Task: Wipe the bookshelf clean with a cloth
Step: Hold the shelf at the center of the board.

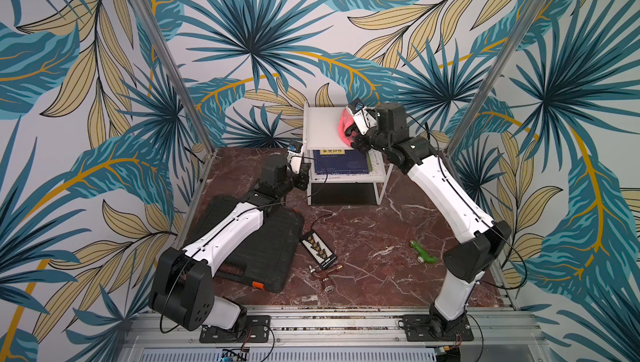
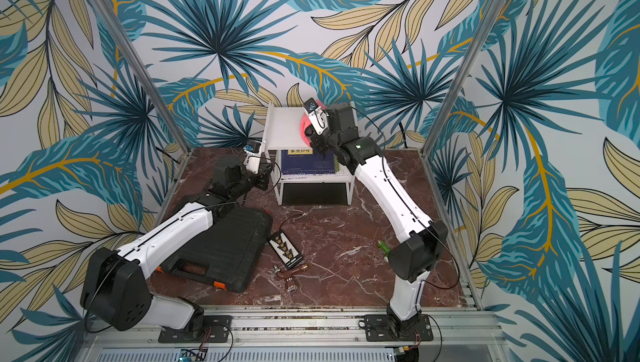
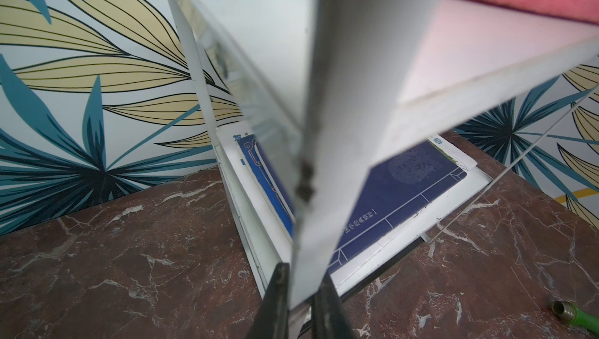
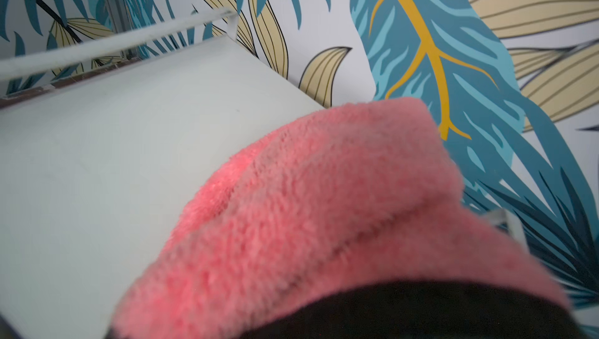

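Your dark red marble counter (image 1: 363, 239) carries everything. The small white two-tier metal bookshelf (image 1: 322, 128) stands at the counter's far edge, against the leafy wall. It is a light thing on thin tube legs, so I judge that a hard sideways stroke across its top tier could slide or tip it.

The flat black ribbed plastic case (image 1: 249, 249) lies in front of the bookshelf and to its left, under your left arm. If that arm drops low, it could catch on the case.

The soft pink fluffy cloth (image 4: 324, 207) sits bunched on the right part of the bookshelf's top tier, and most of that tier is bare. A wad this tight covers little on each pass, so you may miss strips. It could also snag on the raised side rail.

A dark blue book (image 1: 341, 164) lies on the bookshelf's lower tier. A stroke that runs off the front edge could drag loose cloth down onto it.

Your right hand (image 1: 351, 133) is clamped on the cloth above the top tier. Your left hand (image 3: 299, 288) is pinched narrow on the thin white edge at the bookshelf's left front corner, to steady it as I read it. If that pinch slips off so thin an edge, the bookshelf goes with the stroke.

A small green fitting lies well in front of the bookshelf, near your right elbow. A low swing of that elbow could knock it.
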